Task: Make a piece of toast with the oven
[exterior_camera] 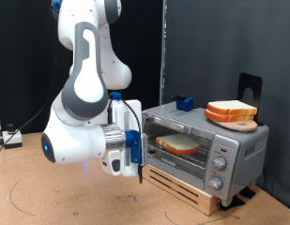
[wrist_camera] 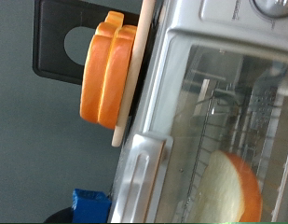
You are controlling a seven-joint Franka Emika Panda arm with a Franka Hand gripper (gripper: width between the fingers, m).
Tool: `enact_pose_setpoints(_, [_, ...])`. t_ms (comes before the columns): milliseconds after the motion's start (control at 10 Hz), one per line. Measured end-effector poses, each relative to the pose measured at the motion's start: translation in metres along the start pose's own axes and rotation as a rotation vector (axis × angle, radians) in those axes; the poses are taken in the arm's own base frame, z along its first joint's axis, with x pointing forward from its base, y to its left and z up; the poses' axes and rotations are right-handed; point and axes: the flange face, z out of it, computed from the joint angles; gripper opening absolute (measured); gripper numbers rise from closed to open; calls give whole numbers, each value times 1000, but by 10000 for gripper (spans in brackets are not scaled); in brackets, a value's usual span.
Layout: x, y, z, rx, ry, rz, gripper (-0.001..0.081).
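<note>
The oven (exterior_camera: pixel 224 142) is a small silver box on a wooden crate at the exterior view's right, and its glass door looks closed. The piece of toast (exterior_camera: pixel 179 143) lies on the rack inside, seen through the glass. It also shows in the wrist view (wrist_camera: pixel 239 191), behind the oven door (wrist_camera: pixel 227 103) and its grey bar handle (wrist_camera: pixel 134 182). My gripper (exterior_camera: pixel 140 167) hangs just in front of the oven's left front corner, at door height. Its fingers do not show in the wrist view, and nothing is seen between them.
A stack of bread slices (exterior_camera: pixel 231 112) lies on a wooden board on the oven's top, also in the wrist view (wrist_camera: pixel 106 70). A blue object (exterior_camera: pixel 185 101) and a black stand (exterior_camera: pixel 250 89) sit behind. The crate (exterior_camera: pixel 187 183) rests on the brown table.
</note>
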Motion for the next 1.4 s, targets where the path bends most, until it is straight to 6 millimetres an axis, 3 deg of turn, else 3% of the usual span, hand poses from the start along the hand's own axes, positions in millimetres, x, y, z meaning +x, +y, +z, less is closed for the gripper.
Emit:
enact_pose_setpoints(300, [40,-10,12,-80,76,-27,804])
enact_pose_setpoints(600, [46,-12,15,-90,81,-33,804])
enact_pose_setpoints(900, [76,-13,20,-130,53,-74,804])
enact_pose_setpoints(1200, [110,-1,39,-161,11,-7,804])
enact_pose_setpoints(1400, [129,16,59,-175,-32,17,804])
